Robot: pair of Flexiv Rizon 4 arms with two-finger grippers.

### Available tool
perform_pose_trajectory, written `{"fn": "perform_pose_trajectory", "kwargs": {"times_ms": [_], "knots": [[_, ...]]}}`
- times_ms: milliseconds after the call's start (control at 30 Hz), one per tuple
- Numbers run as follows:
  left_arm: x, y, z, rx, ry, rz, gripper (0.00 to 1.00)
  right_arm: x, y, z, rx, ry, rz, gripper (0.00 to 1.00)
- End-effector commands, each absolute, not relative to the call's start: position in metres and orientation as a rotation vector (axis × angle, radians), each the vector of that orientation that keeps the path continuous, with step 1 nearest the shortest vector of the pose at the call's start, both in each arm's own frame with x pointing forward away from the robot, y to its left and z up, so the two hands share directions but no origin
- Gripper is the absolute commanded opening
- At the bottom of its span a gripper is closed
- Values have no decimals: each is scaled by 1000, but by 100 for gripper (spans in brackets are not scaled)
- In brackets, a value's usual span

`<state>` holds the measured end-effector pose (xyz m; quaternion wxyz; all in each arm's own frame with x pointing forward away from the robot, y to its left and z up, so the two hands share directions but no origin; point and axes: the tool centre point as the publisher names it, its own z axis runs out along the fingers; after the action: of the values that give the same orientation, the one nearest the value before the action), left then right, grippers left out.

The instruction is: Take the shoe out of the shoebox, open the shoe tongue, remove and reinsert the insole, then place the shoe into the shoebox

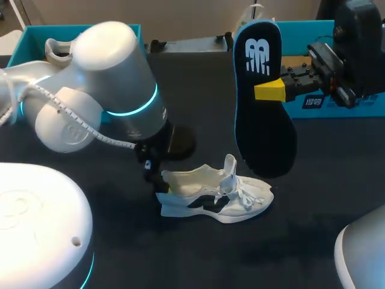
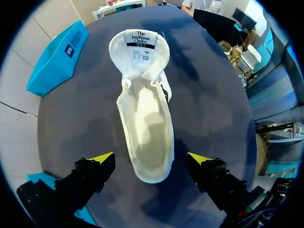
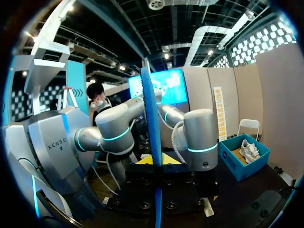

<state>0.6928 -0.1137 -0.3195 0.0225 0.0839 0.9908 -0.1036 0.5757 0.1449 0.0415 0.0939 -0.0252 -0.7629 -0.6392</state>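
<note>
A white shoe (image 1: pixel 213 194) lies on its sole on the dark table, tongue (image 2: pixel 138 47) folded forward and its inside (image 2: pixel 145 128) bare. My left gripper (image 1: pixel 157 177) hangs over the heel. Its fingers (image 2: pixel 102 157) stand open on either side of the heel, touching nothing. My right gripper (image 1: pixel 269 90) is shut on the black, blue-edged insole (image 1: pixel 263 102), holding it upright in the air above and behind the shoe's toe. In the right wrist view the insole (image 3: pixel 151 114) shows edge-on between the yellow tips of my right gripper (image 3: pixel 154 160).
A teal shoebox (image 1: pixel 126 30) holding a second shoe (image 1: pixel 57 51) stands at the back left. Another teal box part (image 1: pixel 313 105) lies at the back right, behind my right gripper. My left arm (image 1: pixel 114 90) looms over the table's left half.
</note>
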Motion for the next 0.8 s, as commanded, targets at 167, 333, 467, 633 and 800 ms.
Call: {"fn": "perform_pose_trajectory", "kwargs": {"times_ms": [167, 333, 467, 633, 800], "knots": [[713, -151, -337, 292, 3084, -286, 100, 579, 148, 42, -72, -2264, -1891, 0], [724, -164, -346, 284, 3090, -271, 100, 579, 148, 42, -72, -2264, -1891, 0], [729, -171, -354, 275, 3095, -250, 100, 579, 148, 42, -72, -2264, -1891, 0], [733, -180, -367, 239, 3100, -197, 100, 579, 148, 42, -72, -2264, -1891, 0], [732, -188, -375, 196, 3099, -181, 100, 579, 148, 42, -72, -2264, -1891, 0]]}}
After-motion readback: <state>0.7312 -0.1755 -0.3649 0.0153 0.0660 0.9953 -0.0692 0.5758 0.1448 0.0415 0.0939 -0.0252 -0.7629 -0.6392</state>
